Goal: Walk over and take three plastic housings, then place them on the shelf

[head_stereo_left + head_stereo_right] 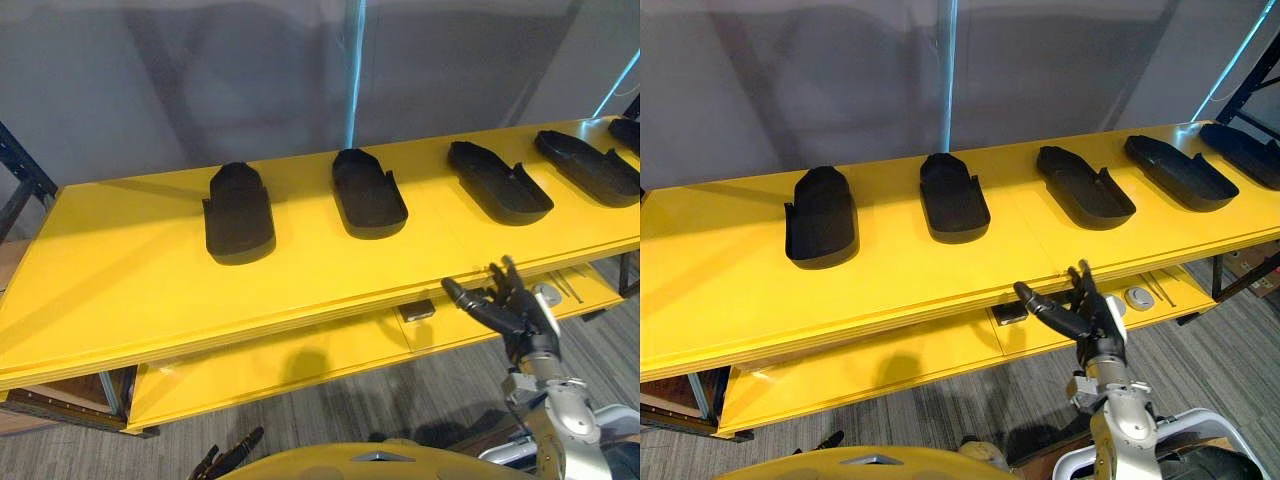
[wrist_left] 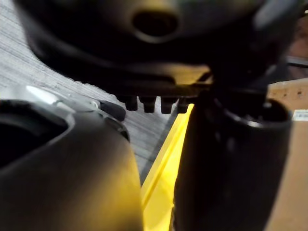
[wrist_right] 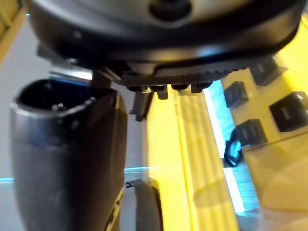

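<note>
The right hand is raised just in front of the table's front edge, at about the level of the tabletop. Its fingers point forward and are loosely spread, its thumb sticks out towards the left, and it grips nothing. The left hand hangs low over the grey floor. Its fingers look fairly straight, and it is empty too.

From where I stand I count five housings, all lying on the yellow tabletop in a row along its far half, each apart from the next. They are the leftmost housing, second housing, third housing, fourth housing and fifth housing, the last at the far right end. None is touched by either hand.

Each is a matt black shell, long and shallow like a tray, with its hollow side up. One end is rounded, a low wall runs round the rim, and there are small notches or tabs along the sides. The two on the left look shorter and broader, the others longer and slimmer.

On the lower shelf, near the right hand, lie a small dark block and a round part.
</note>
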`<state>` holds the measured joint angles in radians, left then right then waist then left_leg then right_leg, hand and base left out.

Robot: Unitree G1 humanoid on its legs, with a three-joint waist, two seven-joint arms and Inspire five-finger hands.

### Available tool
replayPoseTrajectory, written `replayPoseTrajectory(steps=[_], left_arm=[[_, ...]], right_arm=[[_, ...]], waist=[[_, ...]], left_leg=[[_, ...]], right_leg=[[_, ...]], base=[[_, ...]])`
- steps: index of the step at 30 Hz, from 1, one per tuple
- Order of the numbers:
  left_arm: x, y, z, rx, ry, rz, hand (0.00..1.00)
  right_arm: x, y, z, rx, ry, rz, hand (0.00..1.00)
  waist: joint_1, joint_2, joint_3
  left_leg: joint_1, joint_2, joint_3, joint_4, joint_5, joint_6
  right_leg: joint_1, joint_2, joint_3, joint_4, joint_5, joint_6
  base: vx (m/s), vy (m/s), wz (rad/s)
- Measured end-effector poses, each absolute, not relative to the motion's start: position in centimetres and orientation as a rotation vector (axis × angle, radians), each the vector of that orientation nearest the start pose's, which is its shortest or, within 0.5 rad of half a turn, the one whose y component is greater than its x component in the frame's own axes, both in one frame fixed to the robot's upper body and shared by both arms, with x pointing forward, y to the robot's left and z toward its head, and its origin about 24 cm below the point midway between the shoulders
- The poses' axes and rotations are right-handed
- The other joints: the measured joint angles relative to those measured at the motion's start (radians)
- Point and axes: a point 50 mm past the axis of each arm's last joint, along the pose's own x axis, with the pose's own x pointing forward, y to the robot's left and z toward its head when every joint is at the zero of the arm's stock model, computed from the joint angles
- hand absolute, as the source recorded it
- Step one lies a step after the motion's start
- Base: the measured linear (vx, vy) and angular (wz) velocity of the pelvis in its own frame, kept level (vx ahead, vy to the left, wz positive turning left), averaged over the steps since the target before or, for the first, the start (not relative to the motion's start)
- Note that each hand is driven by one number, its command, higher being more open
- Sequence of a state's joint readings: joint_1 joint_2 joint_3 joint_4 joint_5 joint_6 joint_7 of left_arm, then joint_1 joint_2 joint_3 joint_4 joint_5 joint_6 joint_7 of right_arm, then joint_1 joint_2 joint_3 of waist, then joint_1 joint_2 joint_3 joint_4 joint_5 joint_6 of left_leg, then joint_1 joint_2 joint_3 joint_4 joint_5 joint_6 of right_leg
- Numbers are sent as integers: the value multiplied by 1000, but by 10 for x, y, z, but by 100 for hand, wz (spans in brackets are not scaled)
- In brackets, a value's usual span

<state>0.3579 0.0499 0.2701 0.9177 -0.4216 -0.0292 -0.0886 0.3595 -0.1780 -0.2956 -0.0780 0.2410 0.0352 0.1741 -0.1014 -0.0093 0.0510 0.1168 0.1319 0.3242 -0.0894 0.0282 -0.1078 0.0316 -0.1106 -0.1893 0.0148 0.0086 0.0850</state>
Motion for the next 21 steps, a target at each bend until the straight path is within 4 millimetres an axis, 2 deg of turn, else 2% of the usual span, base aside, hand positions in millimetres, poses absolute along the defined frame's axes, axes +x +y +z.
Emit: replayPoseTrajectory(steps=[6, 8, 11, 15, 18, 21], left_arm=[[11, 217, -162, -368, 1140, 517, 100], [21, 220, -161, -323, 1130, 477, 100], [40, 222, -159, -259, 1104, 431, 100], [53, 216, -159, -230, 1093, 387, 100], [61, 206, -160, -241, 1082, 357, 100], [65, 198, -161, -254, 1077, 346, 100]], right_arm=[[168, -245, -20, 131, 216, -238, 100], [170, -236, -31, 171, 230, -289, 100], [174, -229, -35, 184, 218, -337, 100], [179, -227, -37, 188, 210, -409, 100], [183, -224, -38, 135, 201, -461, 100], [185, -208, -35, 81, 168, -461, 100]], waist=[[-9, 0, -9], [-9, -12, -9], [-8, -19, -6], [-7, -20, -5], [7, -16, 1], [15, -3, 9]], left_leg=[[26, 2, 28, 0, -7, -7], [34, 3, 37, 0, -9, -7], [34, -2, 40, 0, -9, -5], [35, -4, 51, 0, -12, -3], [59, 1, 93, 0, -21, -10], [97, 13, 159, 0, -37, -24]], right_leg=[[6, 4, 25, 0, 4, -3], [9, 6, 28, -1, 4, -4], [10, 6, 30, -6, 7, -1], [14, 6, 39, -25, 15, -2], [19, 17, 79, -38, 27, -5], [21, 36, 134, -40, 32, -5]], base=[[38, 16, -15], [23, 4, -13], [0, 0, 0], [8, 8, -7], [20, 10, -37], [37, 10, -56]])
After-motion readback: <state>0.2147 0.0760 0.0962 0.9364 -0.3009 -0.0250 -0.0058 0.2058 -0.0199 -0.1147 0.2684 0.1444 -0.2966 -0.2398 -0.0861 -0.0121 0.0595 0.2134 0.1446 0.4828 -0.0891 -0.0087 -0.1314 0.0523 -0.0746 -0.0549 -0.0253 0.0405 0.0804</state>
